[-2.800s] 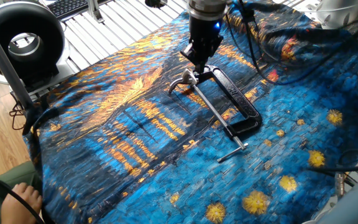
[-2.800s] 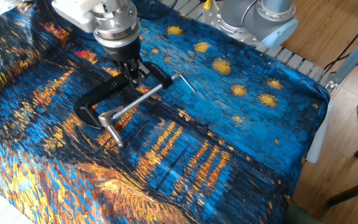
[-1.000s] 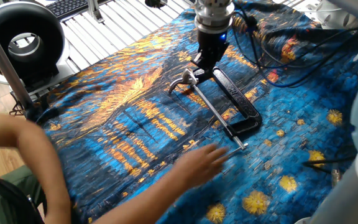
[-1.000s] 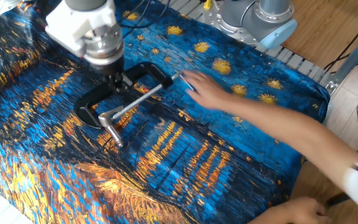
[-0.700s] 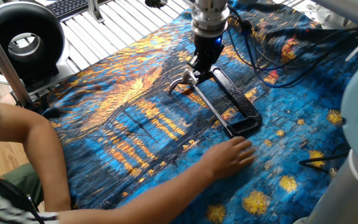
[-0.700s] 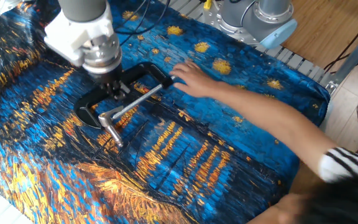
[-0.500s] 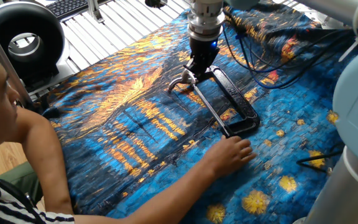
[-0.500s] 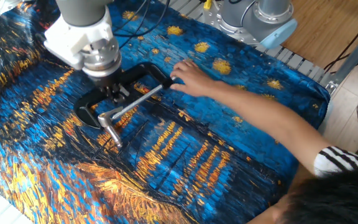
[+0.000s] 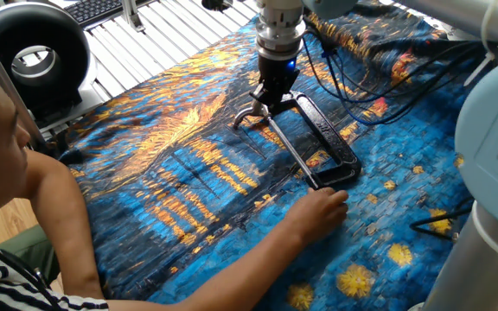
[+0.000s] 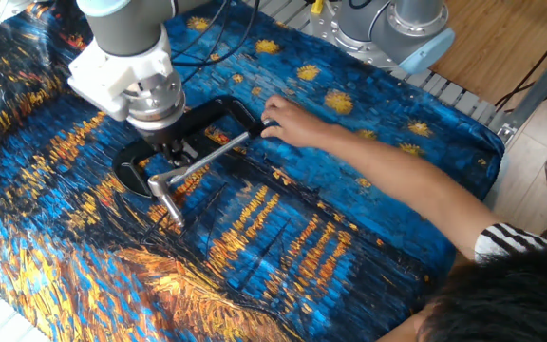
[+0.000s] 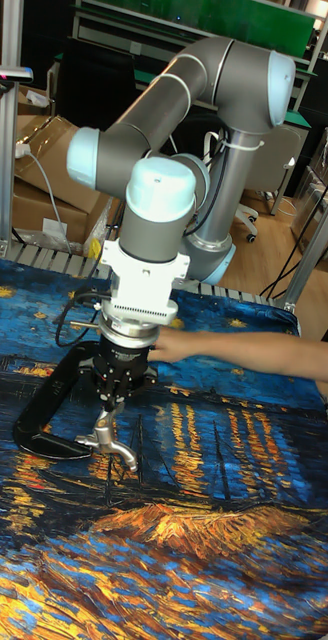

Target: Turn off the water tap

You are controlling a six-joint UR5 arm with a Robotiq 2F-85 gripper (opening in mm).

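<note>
The water tap (image 9: 247,114) is a small shiny faucet held in the jaw of a black C-clamp (image 9: 328,142) lying on the painted cloth. It also shows in the other fixed view (image 10: 164,182) and in the tall fixed view (image 11: 111,442). My gripper (image 9: 265,101) points straight down onto the tap's knobby top. Its fingers (image 11: 100,388) stand slightly apart on either side of the knob. In the other fixed view the gripper (image 10: 174,158) covers the tap's top. I cannot tell whether the fingers touch the knob.
A person's hand (image 9: 322,207) rests on the far end of the clamp's screw rod (image 9: 294,154), their arm (image 10: 387,180) stretched across the cloth. Cables (image 9: 361,78) trail behind the gripper. A black round device (image 9: 31,53) stands off the cloth's left edge.
A person's hand came in and settled on the clamp's screw end. My gripper moved mostly down onto the tap's top.
</note>
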